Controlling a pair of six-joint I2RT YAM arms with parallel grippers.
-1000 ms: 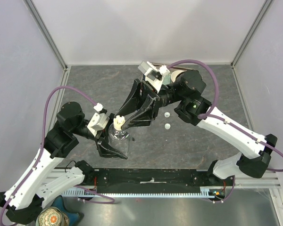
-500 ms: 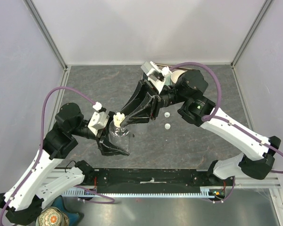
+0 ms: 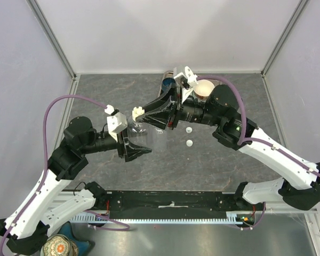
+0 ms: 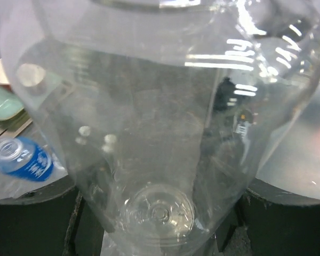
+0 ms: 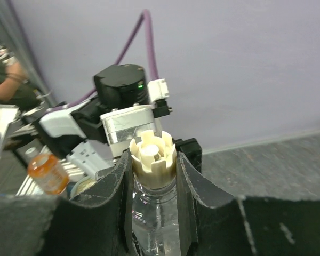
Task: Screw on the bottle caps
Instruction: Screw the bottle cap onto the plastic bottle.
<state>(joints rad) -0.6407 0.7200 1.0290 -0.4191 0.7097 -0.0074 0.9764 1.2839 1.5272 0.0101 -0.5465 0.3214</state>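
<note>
Light, thin-walled, crushable: the left gripper (image 3: 137,141) clasps the bottle (image 4: 160,106) wide round its body; the right gripper (image 5: 153,161) pinches the ribbed cap (image 5: 153,149).

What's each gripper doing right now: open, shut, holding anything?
Left gripper: closed around the clear bottle, holding it.
Right gripper: shut on the cream cap at that bottle's neck.
</note>
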